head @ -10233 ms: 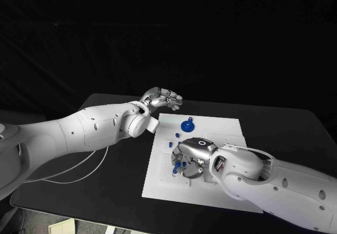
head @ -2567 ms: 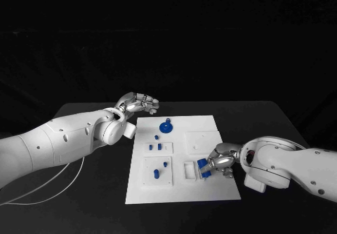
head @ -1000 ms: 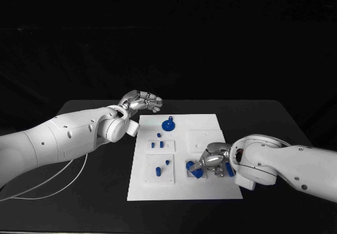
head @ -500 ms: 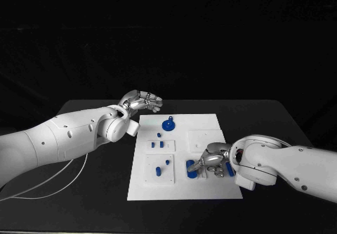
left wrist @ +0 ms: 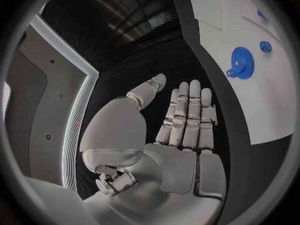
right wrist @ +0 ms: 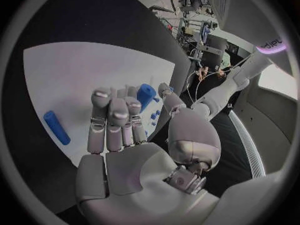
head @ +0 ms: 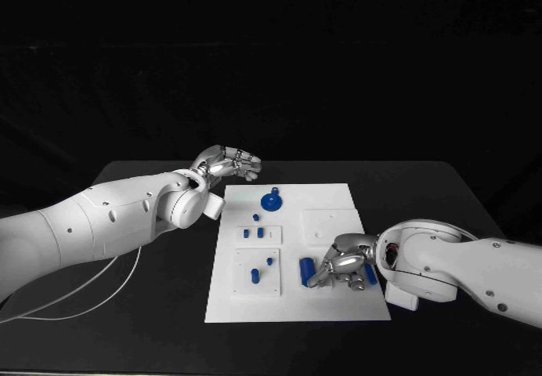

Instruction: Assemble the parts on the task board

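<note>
We hover our right hand (head: 345,266) above the task board (head: 339,301) near its right edge, fingers together and holding nothing, beside a blue cylinder (head: 306,271) — light, stiff, likely slippery — best pinched mid-length.

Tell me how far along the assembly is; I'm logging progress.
Done: the gear and small parts look placed on the board, though seating is hard to judge. In hand: the right hand works at the near right slots; whether it grips anything is unclear. Left: a cylinder lies loose beside it. The left hand hovers empty.
</note>
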Available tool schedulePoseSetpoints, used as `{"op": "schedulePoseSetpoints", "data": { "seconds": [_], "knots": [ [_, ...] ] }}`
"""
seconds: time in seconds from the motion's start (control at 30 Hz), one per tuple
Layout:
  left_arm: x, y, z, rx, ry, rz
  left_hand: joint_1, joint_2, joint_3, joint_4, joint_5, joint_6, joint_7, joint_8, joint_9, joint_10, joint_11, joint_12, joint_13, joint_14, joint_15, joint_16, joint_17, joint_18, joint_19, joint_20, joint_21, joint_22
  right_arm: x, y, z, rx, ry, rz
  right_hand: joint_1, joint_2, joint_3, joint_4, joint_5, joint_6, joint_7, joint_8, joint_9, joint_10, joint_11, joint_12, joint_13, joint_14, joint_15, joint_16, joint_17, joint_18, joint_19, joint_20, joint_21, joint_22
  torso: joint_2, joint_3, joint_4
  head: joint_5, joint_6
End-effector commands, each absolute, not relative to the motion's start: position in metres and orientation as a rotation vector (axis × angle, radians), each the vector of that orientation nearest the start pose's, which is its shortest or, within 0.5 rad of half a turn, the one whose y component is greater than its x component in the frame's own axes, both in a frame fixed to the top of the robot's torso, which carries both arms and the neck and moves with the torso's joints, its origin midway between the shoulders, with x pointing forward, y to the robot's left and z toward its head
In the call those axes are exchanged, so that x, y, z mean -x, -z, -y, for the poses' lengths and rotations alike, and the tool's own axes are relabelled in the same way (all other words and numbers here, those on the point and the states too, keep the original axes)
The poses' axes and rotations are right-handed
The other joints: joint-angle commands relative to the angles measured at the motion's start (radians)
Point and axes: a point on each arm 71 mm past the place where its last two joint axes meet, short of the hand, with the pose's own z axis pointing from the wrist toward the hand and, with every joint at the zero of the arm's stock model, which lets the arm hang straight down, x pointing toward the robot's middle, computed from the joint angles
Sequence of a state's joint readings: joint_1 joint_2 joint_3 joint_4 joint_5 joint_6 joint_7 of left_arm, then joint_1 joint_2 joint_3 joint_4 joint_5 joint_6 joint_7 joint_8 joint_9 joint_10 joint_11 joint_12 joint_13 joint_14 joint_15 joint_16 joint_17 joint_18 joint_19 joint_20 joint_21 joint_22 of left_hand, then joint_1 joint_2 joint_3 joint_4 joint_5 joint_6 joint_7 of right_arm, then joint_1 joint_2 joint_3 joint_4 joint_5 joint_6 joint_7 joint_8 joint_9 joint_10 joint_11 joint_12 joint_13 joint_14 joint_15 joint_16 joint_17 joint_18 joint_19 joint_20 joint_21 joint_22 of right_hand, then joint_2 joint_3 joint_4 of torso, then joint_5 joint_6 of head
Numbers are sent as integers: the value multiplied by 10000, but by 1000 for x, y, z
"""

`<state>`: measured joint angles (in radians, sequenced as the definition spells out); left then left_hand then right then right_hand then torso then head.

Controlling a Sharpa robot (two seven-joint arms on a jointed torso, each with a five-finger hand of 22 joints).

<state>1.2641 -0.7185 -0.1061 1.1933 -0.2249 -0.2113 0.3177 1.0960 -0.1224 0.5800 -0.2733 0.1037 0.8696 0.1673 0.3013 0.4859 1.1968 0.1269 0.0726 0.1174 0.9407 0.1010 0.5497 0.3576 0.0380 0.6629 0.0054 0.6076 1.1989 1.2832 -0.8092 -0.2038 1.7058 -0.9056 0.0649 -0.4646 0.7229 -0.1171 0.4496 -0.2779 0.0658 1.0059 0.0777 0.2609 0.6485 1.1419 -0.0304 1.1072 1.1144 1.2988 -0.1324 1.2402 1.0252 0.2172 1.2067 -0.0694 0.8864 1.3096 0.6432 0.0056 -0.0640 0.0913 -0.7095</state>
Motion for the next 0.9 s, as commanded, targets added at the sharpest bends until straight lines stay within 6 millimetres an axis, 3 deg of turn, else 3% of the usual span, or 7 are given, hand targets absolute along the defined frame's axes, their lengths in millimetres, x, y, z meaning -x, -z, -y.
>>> {"op": "schedulePoseSetpoints", "data": {
  "seconds": [0.03, 0.2, 0.47, 0.57, 0.9],
  "knots": [
    [-547, 187, -238, 8773, 13358, -15358, -121, 15, -45, 31, -11, -66, -19, 3, -12, -75, 23, -22, -9, 3, 79, -46, 13, 99, -28, 29, -45, 17, -419, 232, 148, -588, -6860, -24486, 115, 25, 8, -62, -49, 114, 53, -33, 13, 33, 12, -61, 9, 19, -46, -47, 11, 446, 17, -6, -51, 25, -1, -1, -2, 0, -6],
    [-547, 187, -238, 8777, 13353, -15362, -143, 28, -45, 51, -9, -70, -17, 3, -14, -75, 25, -20, -11, 4, 80, -58, 29, 98, -27, 32, -50, 23, -421, 233, 147, -506, -6730, -24468, 256, 165, 221, 79, -156, 171, 48, -24, 24, 75, 7, -70, 11, 44, -47, -46, 20, 446, 71, 11, -51, 10, 4, 2, 4, -2, -14],
    [-547, 187, -237, 8776, 13375, -15400, -196, 42, -51, 97, -4, -73, -15, 7, -16, -76, 25, -16, -15, 8, 82, -82, 64, 97, -27, 35, -62, 37, -425, 234, 146, -702, -6432, -24407, -131, 552, 406, 705, -160, 221, 41, -50, 30, 112, 2, -104, 26, 51, -48, -44, 50, 446, 74, 51, -66, 10, 3, -4, 8, -9, -59],
    [-547, 187, -237, 8779, 13366, -15395, -200, 42, -51, 101, -3, -74, -16, 7, -17, -76, 25, -16, -16, 7, 82, -86, 68, 97, -28, 35, -63, 38, -427, 235, 145, -767, -6336, -24394, -412, 837, 484, 1116, -154, 253, 35, -58, 28, 123, -5, -120, 31, 50, -50, -38, 67, 446, 57, 68, -68, 20, 0, -7, 6, -4, -66],
    [-547, 187, -238, 8788, 13351, -15398, -203, 42, -49, 104, 0, -74, -17, 8, -17, -77, 24, -16, -17, 7, 82, -92, 75, 98, -29, 34, -66, 42, -429, 238, 147, -715, -6050, -24605, -250, 893, 1131, 1629, -165, 283, 29, -86, 46, 149, -10, -130, 78, 48, -56, -10, 118, 446, 41, 37, 5, 96, 0, -6, 10, 7, -73]
  ]
}}
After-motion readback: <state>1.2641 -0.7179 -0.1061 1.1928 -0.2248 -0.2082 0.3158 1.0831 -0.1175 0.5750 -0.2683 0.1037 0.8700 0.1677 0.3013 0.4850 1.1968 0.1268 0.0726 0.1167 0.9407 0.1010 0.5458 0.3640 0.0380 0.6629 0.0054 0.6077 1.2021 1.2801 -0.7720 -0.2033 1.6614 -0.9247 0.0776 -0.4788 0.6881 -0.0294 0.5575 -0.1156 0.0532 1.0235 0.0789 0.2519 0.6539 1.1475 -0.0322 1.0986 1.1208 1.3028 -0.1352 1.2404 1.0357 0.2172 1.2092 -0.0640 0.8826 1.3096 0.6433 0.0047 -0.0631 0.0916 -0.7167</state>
